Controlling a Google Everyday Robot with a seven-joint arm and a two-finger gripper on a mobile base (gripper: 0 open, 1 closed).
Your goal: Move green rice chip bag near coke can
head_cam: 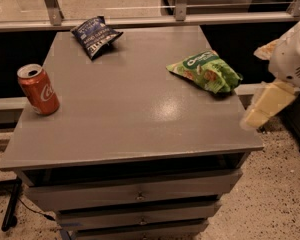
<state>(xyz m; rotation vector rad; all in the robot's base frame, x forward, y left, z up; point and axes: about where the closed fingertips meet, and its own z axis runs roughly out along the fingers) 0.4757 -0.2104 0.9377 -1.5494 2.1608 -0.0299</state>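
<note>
The green rice chip bag (pixel 205 71) lies crinkled on the right side of the grey table top (pixel 130 114), close to its right edge. The coke can (pixel 38 89) stands upright near the left edge, far from the bag. My gripper (pixel 268 104), on a white arm, hangs at the right of the frame, just off the table's right edge. It is to the right of the bag and slightly nearer the front, and holds nothing.
A dark blue snack bag (pixel 95 35) lies at the back left of the table. The table is a drawer cabinet with drawers (pixel 135 196) below its front edge. A metal railing (pixel 140 20) runs behind it. A cable (pixel 12 204) lies on the floor at the lower left.
</note>
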